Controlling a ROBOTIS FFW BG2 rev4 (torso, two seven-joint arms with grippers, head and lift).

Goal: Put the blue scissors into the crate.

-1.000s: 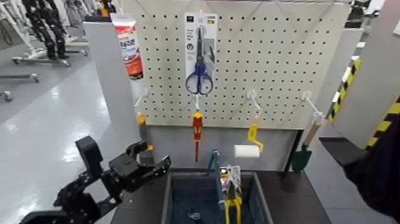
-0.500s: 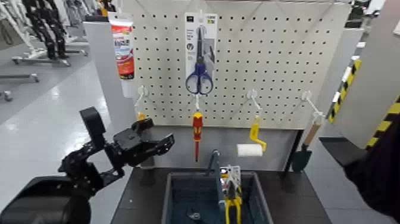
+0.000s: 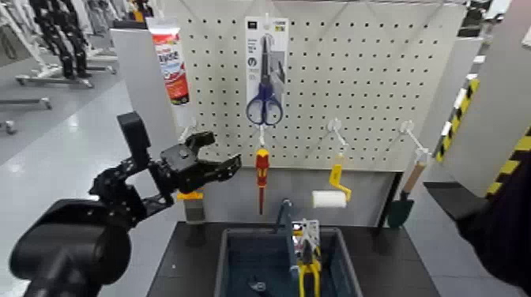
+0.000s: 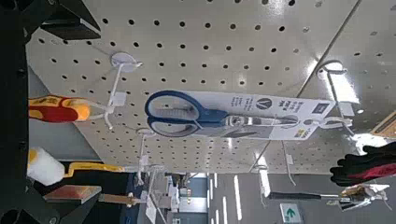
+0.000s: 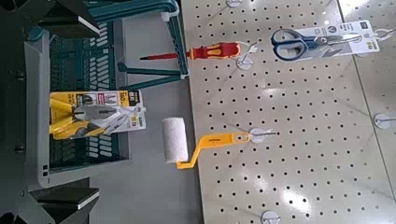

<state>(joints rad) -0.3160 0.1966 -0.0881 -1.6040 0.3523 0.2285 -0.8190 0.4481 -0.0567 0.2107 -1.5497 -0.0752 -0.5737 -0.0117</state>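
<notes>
On the pegboard (image 3: 363,79) hangs one blue scissors (image 3: 265,79) (left tool (image 3: 212,158) spread, empty).

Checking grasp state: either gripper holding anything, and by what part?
Nothing held. Left gripper open, short of the blue scissors hanging on the pegboard.

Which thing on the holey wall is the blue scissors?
Find the white pegboard behind the crate. High up at its middle hangs a tall white card: the blue scissors. The red-and-yellow screwdriver below has no card or loop handles.
</notes>
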